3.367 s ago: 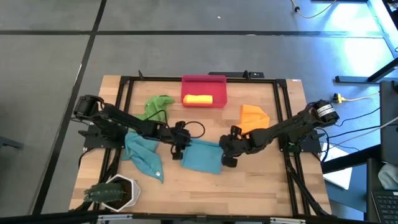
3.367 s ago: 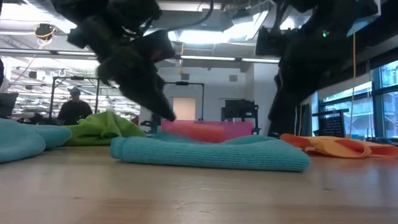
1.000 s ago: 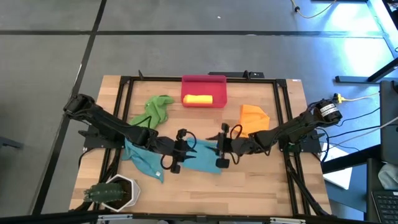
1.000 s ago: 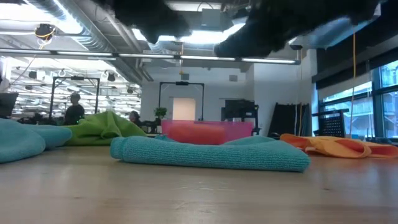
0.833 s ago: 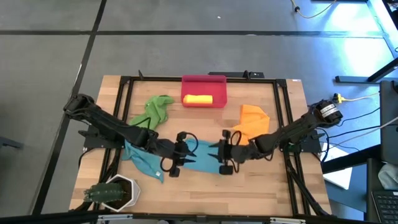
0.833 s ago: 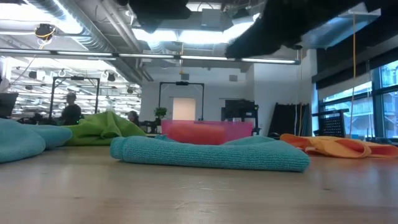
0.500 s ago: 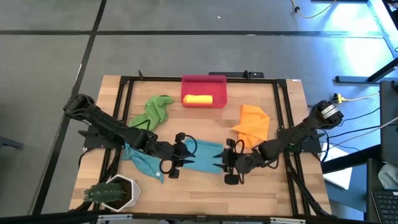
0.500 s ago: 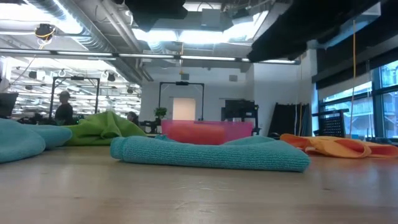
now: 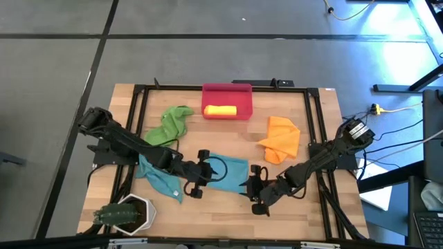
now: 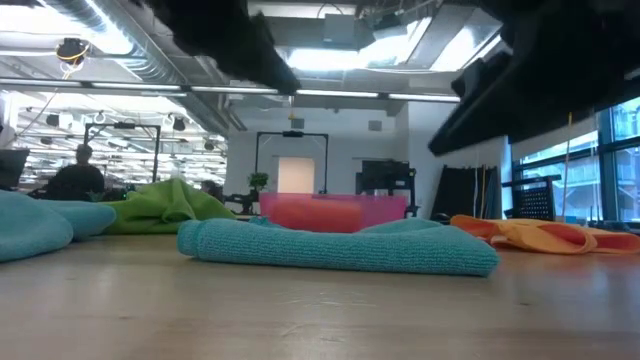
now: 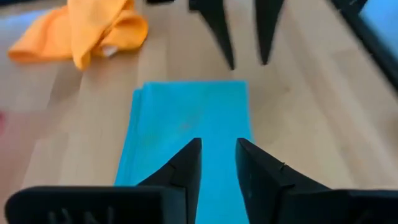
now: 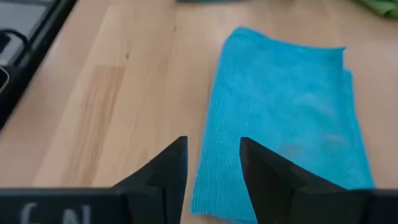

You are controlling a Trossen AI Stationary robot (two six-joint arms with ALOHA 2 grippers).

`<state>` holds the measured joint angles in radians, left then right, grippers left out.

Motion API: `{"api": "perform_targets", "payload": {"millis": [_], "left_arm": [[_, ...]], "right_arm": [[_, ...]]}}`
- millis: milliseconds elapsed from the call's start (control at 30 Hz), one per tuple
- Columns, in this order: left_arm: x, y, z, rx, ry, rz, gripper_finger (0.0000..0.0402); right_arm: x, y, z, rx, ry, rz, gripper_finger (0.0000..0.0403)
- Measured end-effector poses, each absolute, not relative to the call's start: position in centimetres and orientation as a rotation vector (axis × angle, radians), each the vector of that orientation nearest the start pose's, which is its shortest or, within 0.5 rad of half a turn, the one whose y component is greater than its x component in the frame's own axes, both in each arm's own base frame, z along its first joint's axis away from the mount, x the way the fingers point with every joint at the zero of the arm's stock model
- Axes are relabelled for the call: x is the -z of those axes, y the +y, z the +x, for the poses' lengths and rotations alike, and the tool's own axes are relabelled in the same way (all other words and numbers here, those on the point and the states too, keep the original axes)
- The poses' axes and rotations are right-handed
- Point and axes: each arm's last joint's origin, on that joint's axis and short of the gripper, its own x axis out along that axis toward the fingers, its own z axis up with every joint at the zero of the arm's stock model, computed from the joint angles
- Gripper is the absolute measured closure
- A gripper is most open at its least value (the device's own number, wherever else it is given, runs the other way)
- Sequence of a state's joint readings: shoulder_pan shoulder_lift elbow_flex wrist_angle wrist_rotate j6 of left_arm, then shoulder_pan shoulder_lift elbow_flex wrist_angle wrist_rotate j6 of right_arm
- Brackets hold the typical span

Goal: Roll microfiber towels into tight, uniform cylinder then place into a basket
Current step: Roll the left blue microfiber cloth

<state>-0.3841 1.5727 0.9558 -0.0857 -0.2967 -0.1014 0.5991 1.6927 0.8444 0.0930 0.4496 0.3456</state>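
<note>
Towel, teal (image 9: 225,171), folded flat mid-table, not rolled yet. Left gripper (image 9: 196,181) at its left edge, right gripper (image 9: 257,196) off its near-right corner; both part-open, holding nothing. Next: pinch one short edge and roll tight. Count: two teal, second (image 9: 160,176) to the left, one green (image 9: 170,122), one orange (image 9: 280,138), one yellow roll (image 9: 221,110) in basket (image 9: 227,90); one basket.

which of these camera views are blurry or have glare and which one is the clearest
The high view is the clearest, with even light on the table. The low view has glaring ceiling lights, both arms dark silhouettes, and the basket soft behind the sharper folded teal towel. The left wrist view is soft, most on the orange towel. The right wrist view is soft too, the towel's weave blurred.
</note>
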Motion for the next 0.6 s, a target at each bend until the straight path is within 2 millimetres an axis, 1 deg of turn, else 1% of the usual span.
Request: {"api": "perform_targets", "payload": {"millis": [67,167,267,400,500,600], "left_arm": [[-20.5,-11.3,31.0,0.053,0.7,0.142,0.0305],[-19.5,-11.5,31.2,0.12,0.747,0.129,0.029],[-18.6,-12.2,31.3,0.231,0.782,0.106,0.027],[-17.1,-13.7,31.0,0.306,0.827,0.163,0.0244],[-16.0,-14.4,30.9,0.287,0.85,0.231,0.023],[-15.1,-14.5,30.9,0.223,0.862,0.341,0.022]], "right_arm": [[-15.5,17.4,27.8,-0.026,0.677,-0.036,0.0245],[-15.4,17.4,27.7,-0.025,0.682,-0.037,0.0226],[-15.4,17.4,27.7,-0.045,0.692,-0.029,0.0204],[-15.4,17.5,27.7,-0.072,0.703,-0.021,0.018],[-15.3,17.5,27.7,-0.071,0.708,-0.024,0.0172],[-14.7,17.5,27.7,-0.066,0.731,-0.045,0.0171]]}}
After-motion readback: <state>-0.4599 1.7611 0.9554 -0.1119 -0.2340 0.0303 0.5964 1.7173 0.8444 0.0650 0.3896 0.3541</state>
